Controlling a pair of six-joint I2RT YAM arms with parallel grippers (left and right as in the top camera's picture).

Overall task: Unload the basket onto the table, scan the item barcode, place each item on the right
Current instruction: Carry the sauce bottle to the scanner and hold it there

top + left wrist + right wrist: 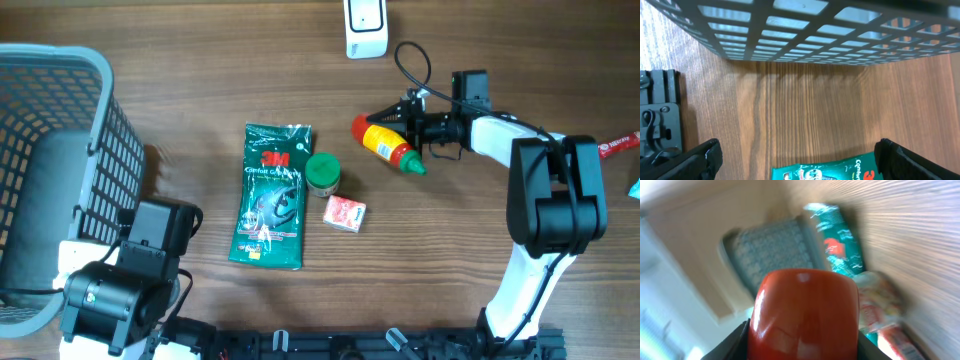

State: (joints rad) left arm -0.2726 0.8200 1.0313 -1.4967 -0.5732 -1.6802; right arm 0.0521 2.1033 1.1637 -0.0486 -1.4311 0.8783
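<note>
A sauce bottle (385, 143) with a red body, yellow label and green cap is held tilted above the table's centre right. My right gripper (405, 132) is closed across it. In the right wrist view the bottle's red base (802, 315) fills the gap, and both dark fingers (735, 342) press against its sides. That view is blurred and tilted. In the overhead view a barcode shows on the bottle. A white scanner (366, 28) stands at the far edge. My left gripper (797, 150) hangs wide open over bare wood near the basket, holding nothing.
A green 3M packet (272, 195), a small green-lidded jar (323, 173) and a red-and-white box (345, 213) lie mid-table. A grey mesh basket (50, 150) fills the left side. A red item (620, 143) lies at the right edge.
</note>
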